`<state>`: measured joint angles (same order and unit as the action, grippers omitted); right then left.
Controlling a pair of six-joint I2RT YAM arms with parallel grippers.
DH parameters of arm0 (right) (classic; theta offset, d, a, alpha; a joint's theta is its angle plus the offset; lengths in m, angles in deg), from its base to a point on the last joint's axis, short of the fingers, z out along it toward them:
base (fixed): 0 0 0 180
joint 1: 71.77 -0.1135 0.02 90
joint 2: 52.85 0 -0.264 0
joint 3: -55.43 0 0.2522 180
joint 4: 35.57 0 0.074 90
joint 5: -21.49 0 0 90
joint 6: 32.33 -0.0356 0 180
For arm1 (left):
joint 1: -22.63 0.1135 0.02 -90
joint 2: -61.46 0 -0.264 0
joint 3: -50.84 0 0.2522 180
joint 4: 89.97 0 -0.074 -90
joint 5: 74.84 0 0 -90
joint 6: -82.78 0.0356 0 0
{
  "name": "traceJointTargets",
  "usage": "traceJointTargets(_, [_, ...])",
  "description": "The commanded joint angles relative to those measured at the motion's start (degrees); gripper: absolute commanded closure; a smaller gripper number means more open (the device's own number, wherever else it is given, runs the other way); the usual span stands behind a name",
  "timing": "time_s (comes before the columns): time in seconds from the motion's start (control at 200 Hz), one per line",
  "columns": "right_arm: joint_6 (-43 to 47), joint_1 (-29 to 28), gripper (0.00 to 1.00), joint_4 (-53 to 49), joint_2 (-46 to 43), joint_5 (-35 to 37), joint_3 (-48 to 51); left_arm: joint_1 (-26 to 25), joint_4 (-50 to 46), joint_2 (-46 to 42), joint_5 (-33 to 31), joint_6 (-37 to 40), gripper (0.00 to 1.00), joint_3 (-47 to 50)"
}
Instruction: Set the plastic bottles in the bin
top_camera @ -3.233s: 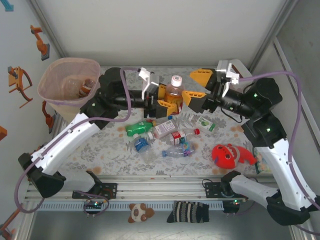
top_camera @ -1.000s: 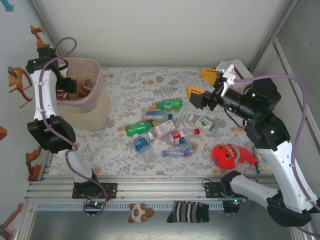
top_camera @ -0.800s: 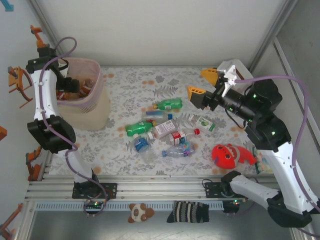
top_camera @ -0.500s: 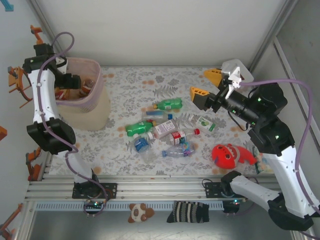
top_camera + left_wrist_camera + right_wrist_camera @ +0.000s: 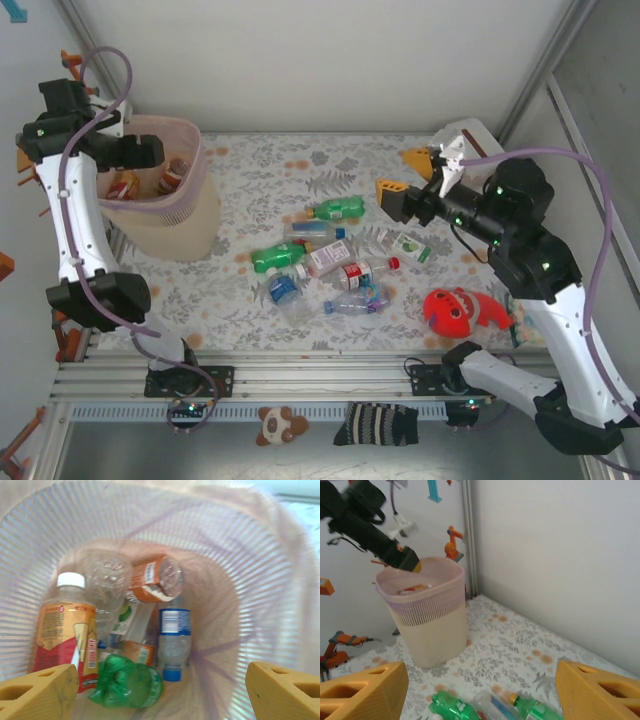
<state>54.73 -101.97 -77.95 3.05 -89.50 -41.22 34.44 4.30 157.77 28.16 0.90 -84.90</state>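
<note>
My left gripper (image 5: pixel 148 152) hovers over the pale-pink bin (image 5: pixel 175 225), open and holding nothing. In the left wrist view its fingers (image 5: pixel 37 692) frame the bin's inside (image 5: pixel 250 555). There lie several plastic bottles: a brownish one with a white cap (image 5: pixel 62 630), a crushed green one (image 5: pixel 127 682), a blue-capped one (image 5: pixel 174 642) and an orange-labelled one (image 5: pixel 152 580). More bottles lie mid-table, among them two green ones (image 5: pixel 335 208) (image 5: pixel 275 257) and a red-labelled clear one (image 5: pixel 355 272). My right gripper (image 5: pixel 403 178) hangs open above the table's right side, to the right of that pile and above it.
A red round toy (image 5: pixel 455 310) lies on the floral mat at the right. A striped sock (image 5: pixel 375 423) and a small plush (image 5: pixel 275 425) sit by the front rail. White walls close in the back and sides. The right wrist view shows the bin (image 5: pixel 427 615) in the far corner.
The brownish bottle that both grippers were at mid-table now lies in the bin. My left gripper has opened and risen above the rim. The right gripper has drifted only slightly.
</note>
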Motion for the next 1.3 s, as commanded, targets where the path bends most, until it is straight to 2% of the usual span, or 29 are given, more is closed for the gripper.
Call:
traceJointTargets(0.0, [0.4, -0.28, 0.24, -5.15, 1.09, 2.33, -1.31, 0.23, 0.68, -4.21, 8.52, -2.71, 0.16, 0.78])
traceJointTargets(0.21, [-0.48, -0.26, 0.24, -10.43, 3.85, 3.51, -1.11, -1.57, 8.68, -12.28, 18.86, -8.04, 0.18, 10.51])
traceJointTargets(0.451, [-1.24, -0.29, 0.25, -11.32, 4.55, 3.34, 0.96, -10.91, 13.99, -19.62, 19.25, -11.58, 0.2, 20.15])
traceJointTargets(0.596, [-1.42, -0.26, 0.25, -11.73, 4.26, 3.55, 1.8, -17.94, 18.35, -25.28, 12.14, -16.87, 0.23, 28.61])
traceJointTargets(0.841, [-2.74, -0.25, 0.26, -10.81, 3.63, 3.16, 4.01, -34.82, 28.67, -35.63, -2.71, -32.08, 0.25, 44.7])
traceJointTargets(0.971, [-3.12, -0.29, 0.26, -10.67, 3.02, 2.78, 4.58, -42.57, 31.2, -38.86, -11.1, -37.73, 0.23, 52.24])
traceJointTargets(1.157, [-3.45, -0.3, 0.26, -10.75, 1.87, 2.76, 5.37, -48.3, 31.45, -38.78, -18.39, -47.7, 0.21, 59.37])
traceJointTargets(1.297, [-4.02, -0.23, 0.26, -10.72, 1.17, 2.3, 6.14, -52.31, 33.6, -37.08, -19.94, -54.44, 0.19, 64.05])
